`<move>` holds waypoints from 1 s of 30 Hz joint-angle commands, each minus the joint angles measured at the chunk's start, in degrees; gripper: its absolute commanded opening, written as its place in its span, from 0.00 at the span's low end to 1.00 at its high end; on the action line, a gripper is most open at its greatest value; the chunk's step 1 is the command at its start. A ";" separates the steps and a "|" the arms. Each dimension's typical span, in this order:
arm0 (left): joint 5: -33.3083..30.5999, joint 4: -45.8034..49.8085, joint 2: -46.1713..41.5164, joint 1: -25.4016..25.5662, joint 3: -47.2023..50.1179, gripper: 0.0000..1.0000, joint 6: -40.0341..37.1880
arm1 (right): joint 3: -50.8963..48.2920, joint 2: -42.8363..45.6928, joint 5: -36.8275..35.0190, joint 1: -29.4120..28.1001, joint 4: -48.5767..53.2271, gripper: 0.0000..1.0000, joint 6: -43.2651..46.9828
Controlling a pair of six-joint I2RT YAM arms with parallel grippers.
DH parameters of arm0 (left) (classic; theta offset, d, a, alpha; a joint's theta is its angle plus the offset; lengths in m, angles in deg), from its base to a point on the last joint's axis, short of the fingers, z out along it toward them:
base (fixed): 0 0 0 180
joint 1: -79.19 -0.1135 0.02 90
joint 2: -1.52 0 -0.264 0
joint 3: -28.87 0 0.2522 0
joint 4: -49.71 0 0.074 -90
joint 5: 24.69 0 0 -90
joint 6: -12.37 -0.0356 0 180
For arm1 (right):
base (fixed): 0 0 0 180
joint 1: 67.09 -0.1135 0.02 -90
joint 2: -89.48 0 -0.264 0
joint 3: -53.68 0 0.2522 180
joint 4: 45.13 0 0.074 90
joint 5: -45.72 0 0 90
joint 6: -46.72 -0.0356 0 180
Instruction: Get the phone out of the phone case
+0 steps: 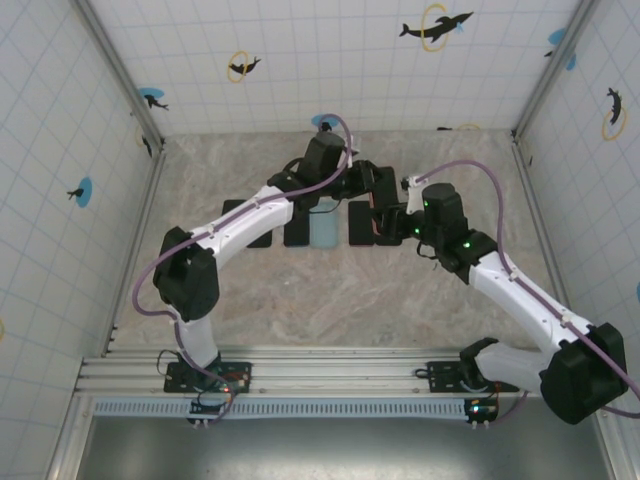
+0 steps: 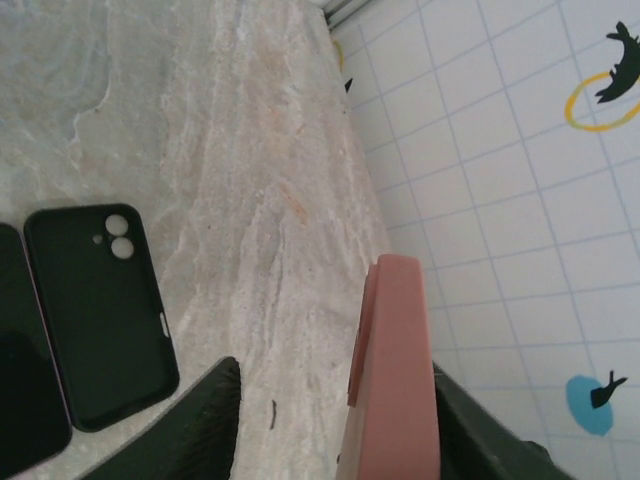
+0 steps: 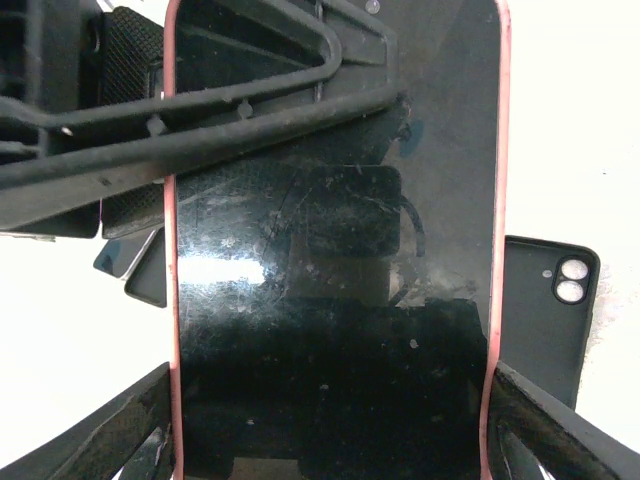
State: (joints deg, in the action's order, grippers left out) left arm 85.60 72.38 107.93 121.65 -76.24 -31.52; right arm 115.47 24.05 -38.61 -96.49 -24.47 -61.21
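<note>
The phone [image 3: 330, 300], black screen toward the camera, sits in a pink phone case [image 3: 171, 300] whose rims frame it on both sides. My right gripper [image 3: 335, 430] is shut on the cased phone, one finger on each long side, holding it above the table [image 1: 375, 215]. My left gripper [image 2: 330, 420] stands around the case's [image 2: 395, 370] far end. Its right finger [image 2: 480, 430] lies over the black screen side, while its left finger [image 2: 190, 420] stands apart from the case with a gap. In the top view the left gripper [image 1: 365, 185] meets the right gripper [image 1: 388, 215] at mid-table.
A row lies on the marble table [image 1: 260, 290]: black items [image 1: 245, 222] [image 1: 298, 228] [image 1: 360, 225] and a light blue one [image 1: 323, 232]. An empty black case with camera cutouts [image 2: 100, 310] and a black phone [image 2: 25, 380] lie below the left wrist. Tiled walls enclose the table.
</note>
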 commanded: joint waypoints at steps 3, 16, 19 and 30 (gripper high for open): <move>0.17 0.31 -0.21 0.54 -0.96 0.31 -1.02 | 2.41 0.89 -0.79 -0.47 -0.65 0.44 0.31; 5.14 -7.80 -2.85 0.30 3.80 0.13 2.98 | 2.12 -0.63 2.59 -0.58 -3.05 0.56 -2.30; 5.42 -9.31 -3.64 -0.04 4.68 0.13 3.96 | 1.72 -0.33 3.08 -0.46 -3.35 0.68 -2.18; 6.07 -18.21 -6.20 -2.53 8.14 0.13 9.64 | -1.53 4.07 2.42 -0.09 -5.13 0.92 -2.43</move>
State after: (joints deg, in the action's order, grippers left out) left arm 90.39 61.43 104.98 119.88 -68.88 -25.59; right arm 114.99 25.03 -36.84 -96.52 -25.28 -63.81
